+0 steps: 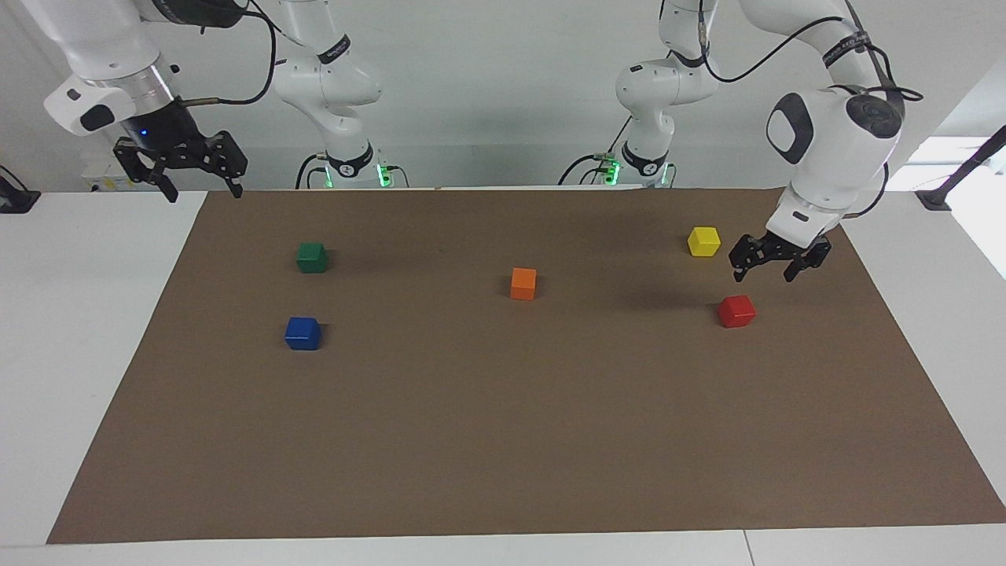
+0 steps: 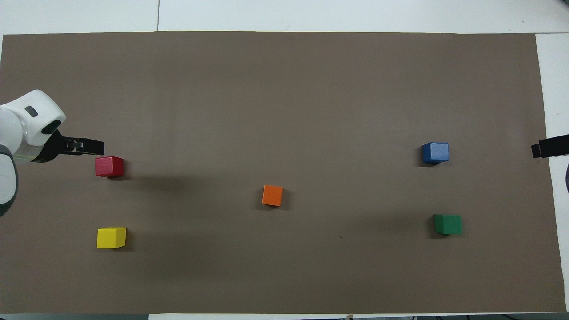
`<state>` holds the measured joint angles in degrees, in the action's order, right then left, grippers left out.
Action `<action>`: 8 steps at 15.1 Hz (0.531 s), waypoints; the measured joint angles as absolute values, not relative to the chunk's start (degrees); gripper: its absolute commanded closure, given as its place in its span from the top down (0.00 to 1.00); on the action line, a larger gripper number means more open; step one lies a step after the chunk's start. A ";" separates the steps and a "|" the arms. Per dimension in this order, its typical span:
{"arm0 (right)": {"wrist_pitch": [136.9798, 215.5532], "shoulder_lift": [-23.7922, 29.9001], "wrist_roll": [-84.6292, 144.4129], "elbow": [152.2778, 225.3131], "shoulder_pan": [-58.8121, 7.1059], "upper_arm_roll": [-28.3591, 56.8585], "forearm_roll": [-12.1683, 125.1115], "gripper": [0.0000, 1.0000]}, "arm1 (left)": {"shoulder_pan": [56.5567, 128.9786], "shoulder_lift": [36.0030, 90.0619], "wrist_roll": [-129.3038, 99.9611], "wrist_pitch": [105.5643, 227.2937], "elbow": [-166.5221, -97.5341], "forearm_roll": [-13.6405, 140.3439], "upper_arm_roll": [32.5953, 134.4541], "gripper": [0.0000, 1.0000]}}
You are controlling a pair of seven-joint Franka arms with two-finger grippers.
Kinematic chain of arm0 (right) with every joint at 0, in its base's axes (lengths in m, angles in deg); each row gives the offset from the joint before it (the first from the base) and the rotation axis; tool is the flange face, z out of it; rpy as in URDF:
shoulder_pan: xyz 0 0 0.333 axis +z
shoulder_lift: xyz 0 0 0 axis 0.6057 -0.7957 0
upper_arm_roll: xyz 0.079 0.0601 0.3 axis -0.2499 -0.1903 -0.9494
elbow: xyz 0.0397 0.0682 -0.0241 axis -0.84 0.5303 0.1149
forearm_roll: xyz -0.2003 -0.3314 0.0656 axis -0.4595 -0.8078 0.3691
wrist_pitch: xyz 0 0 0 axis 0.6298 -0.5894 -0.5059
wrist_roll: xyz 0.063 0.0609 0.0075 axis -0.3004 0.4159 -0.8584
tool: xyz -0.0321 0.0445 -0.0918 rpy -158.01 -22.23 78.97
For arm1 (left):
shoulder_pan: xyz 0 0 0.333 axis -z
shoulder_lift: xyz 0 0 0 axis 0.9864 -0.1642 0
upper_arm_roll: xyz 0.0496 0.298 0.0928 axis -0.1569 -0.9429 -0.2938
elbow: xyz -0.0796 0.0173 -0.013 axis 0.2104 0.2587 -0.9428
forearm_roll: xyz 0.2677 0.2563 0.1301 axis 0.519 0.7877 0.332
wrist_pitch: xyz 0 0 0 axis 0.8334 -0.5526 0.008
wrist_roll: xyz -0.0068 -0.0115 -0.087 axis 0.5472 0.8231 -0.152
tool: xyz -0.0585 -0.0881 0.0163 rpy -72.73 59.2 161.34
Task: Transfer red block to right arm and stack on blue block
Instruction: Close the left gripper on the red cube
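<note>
Facing view: the left arm's black two-finger gripper hangs with its fingers spread and empty, up in the air above the brown mat, between the small glossy yellow cube and the small glossy red block. The red block sits on the mat just below the fingertips, toward the left arm's end of the table, not touched.

The right arm's black gripper with the blue wrist light waits with fingers released and empty, over the mat's edge at its own end. The small glossy dark-blue block lies well apart from those fingers, with the green cube close beside it and nearer to the robots.

Risks, as I judge them:
- The left fingers are not yet centred over the red block; descending off-line, one fingertip could land on its top or shove it aside.
- A shallow pinch on a glossy face may slip during the lift or the handover.
- At the handover, releasing before the right fingers close would drop the block.
- Off-centre stacking could topple it off the blue block or nudge the green cube.
</note>
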<state>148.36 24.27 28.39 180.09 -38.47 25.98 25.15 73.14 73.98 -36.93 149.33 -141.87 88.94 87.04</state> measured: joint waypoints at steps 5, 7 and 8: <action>148.36 24.27 28.39 180.10 -38.48 25.99 25.15 1.00 | 72.37 69.73 -37.46 162.99 -151.05 88.94 87.05 1.00; 148.36 24.27 28.39 180.10 -38.51 26.00 25.15 1.00 | 71.67 68.51 -38.00 165.60 -152.88 88.94 87.02 1.00; 148.36 24.27 28.39 180.10 -38.51 26.00 25.15 1.00 | 71.39 68.36 -38.17 165.87 -153.33 88.94 87.02 1.00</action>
